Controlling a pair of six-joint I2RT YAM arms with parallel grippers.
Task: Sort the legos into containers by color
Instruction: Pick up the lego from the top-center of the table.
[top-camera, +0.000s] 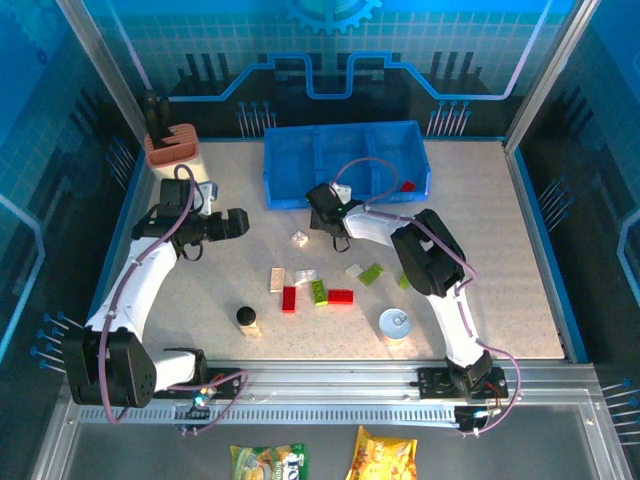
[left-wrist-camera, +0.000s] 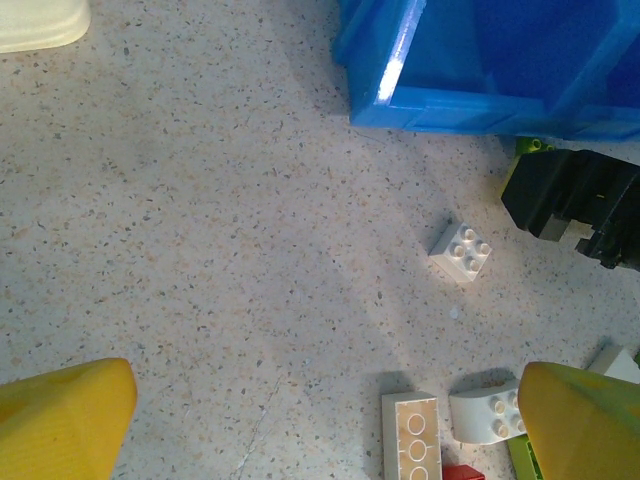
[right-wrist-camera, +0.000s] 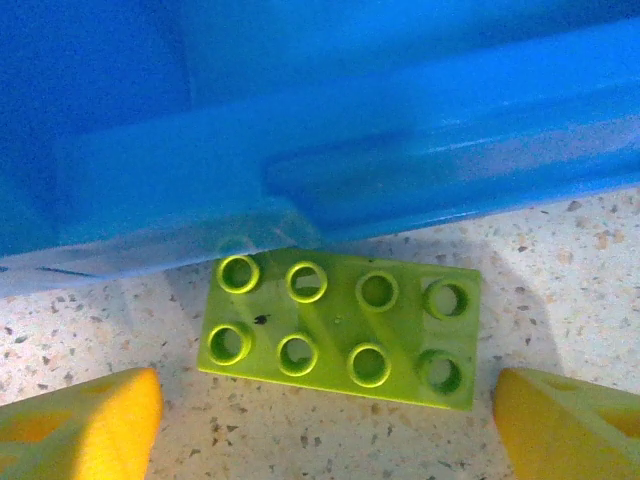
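Right gripper (right-wrist-camera: 325, 430) open, straddling green brick (right-wrist-camera: 340, 325). Bin wall (right-wrist-camera: 400, 180) touches brick at 12 o'clock: closing fingers may snag wall, skid brick. Left gripper (left-wrist-camera: 320, 420) spread, empty.

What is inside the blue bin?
One red brick lies in the right compartment of the blue bin; the right hand and its cable hide part of the middle one.

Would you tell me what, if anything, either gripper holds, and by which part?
Nothing is held. The right gripper stands open around a green brick lying flat on the table; the left gripper is open too.
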